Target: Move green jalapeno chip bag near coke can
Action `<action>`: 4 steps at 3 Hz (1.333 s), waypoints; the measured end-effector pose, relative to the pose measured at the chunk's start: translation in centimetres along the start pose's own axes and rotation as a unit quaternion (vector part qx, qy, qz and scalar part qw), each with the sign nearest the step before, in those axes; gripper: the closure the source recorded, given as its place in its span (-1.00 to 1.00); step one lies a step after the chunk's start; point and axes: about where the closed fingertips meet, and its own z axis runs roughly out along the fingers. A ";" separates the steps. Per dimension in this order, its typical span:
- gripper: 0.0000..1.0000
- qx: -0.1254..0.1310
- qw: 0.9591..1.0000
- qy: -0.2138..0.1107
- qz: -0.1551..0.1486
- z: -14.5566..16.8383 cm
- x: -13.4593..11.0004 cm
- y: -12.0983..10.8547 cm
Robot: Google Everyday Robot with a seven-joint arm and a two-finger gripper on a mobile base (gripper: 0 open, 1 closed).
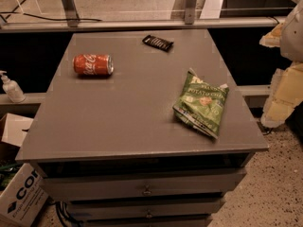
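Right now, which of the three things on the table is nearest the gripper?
The green jalapeno chip bag, on the right of the table. The gripper hangs beyond its right edge; the coke can and black packet lie farther left.

**Material and finish findings: table, items on it, gripper, surroundings.**

Table [132, 112]: smooth grey top, matt with a faint sheen; drawer fronts [142, 186] alike, with small metal pulls. Coke can [93, 64]: glossy red painted metal, bare silver end. Green jalapeno chip bag [201, 103]: crinkled, creased film, glossy. Black packet [158, 42]: flat, slightly shiny wrapper. Gripper [284, 86], at the right edge of view beside the table: pale matt casing. Pump bottle [11, 88]: translucent plastic. Box [21, 193]: printed matt cardboard.
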 end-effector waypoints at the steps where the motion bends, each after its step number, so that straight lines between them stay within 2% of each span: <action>1: -1.00 0.000 1.000 0.000 0.000 0.0 0.0 0.0; 2: -1.00 0.000 1.000 0.000 0.000 0.0 0.0 0.0; 3: -1.00 0.013 0.999 -0.021 0.024 2.4 -0.1 -1.1; 4: -1.00 0.050 0.998 -0.038 0.024 2.2 -1.0 -2.8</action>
